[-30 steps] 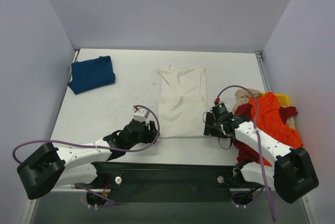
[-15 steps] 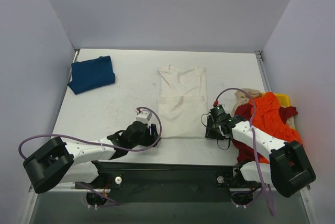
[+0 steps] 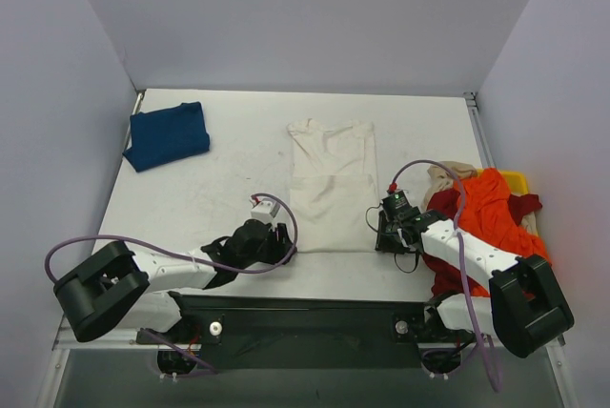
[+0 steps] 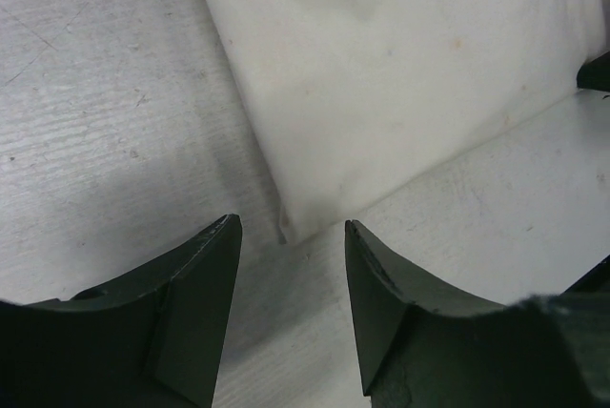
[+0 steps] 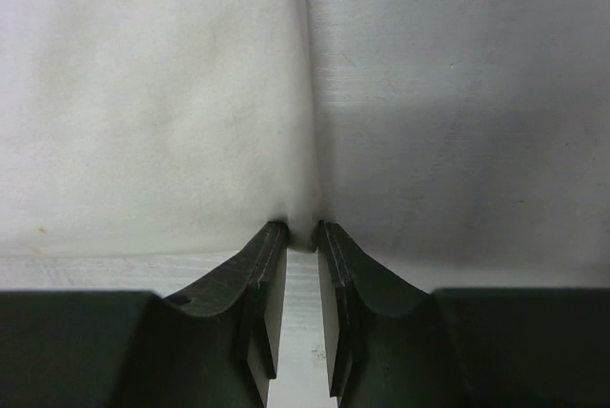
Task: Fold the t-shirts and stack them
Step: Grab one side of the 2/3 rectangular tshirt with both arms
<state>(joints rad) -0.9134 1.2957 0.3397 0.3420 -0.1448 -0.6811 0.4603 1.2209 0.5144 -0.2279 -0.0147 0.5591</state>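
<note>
So far, only the folded dark blue cloth t-shirt looks done, far left of the long cream cloth t-shirt, whose near corners the left gripper straddles open-fingered and the right gripper pinches, with the heap of orange, red and beige shirts waiting at its right.

Robot lab test cell, scuffed white table, blank pale walls on three sides, cabled arms

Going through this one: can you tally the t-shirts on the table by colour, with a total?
Cream t-shirt: 1
Dark blue t-shirt: 1
Orange t-shirt: 1
Dark red t-shirt: 1
Beige t-shirt: 1
Total: 5 visible; the heap at the right may hide more.
</note>
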